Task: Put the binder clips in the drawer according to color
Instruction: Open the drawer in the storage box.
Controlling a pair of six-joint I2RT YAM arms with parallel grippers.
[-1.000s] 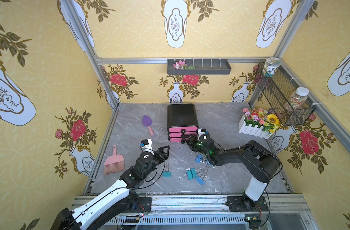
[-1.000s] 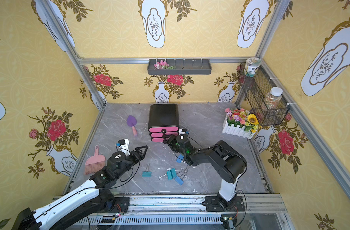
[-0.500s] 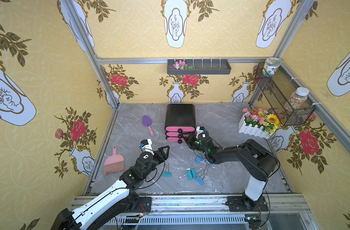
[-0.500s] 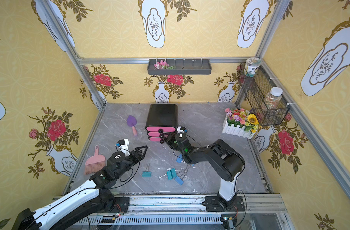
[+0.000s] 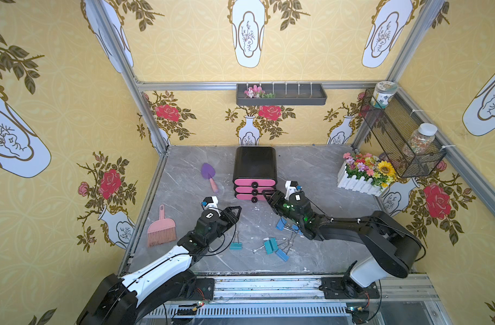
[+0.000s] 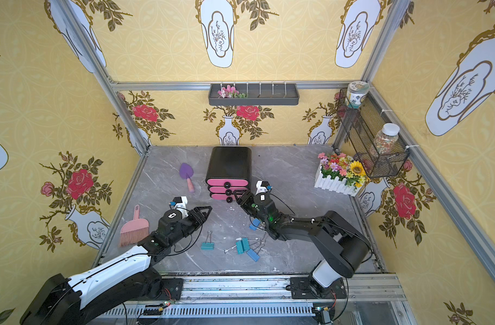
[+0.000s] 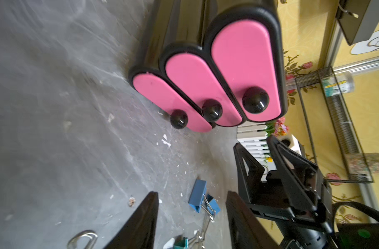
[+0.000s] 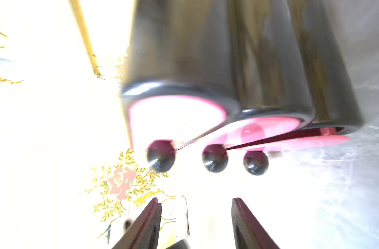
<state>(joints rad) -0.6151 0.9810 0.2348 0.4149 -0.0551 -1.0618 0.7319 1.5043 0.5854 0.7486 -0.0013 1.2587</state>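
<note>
The drawer is a black cabinet with three pink fronts and black knobs at the back middle of the table. Its lowest front stands slightly ajar. My right gripper is open, with empty jaws just right of the middle knob. My left gripper hovers open and empty left of the cabinet. Binder clips lie in front in both top views: a teal one, a teal pair, a blue one and a blue one under the right arm. Blue clips show beyond the left fingers.
A purple trowel lies left of the cabinet. A pink hand brush sits by the left wall. A white picket flower box stands at the right. A wire basket with jars hangs on the right wall.
The cabinet has shifted slightly to the left and the right gripper is now clear of its knobs. The left arm has stayed almost where it was.
</note>
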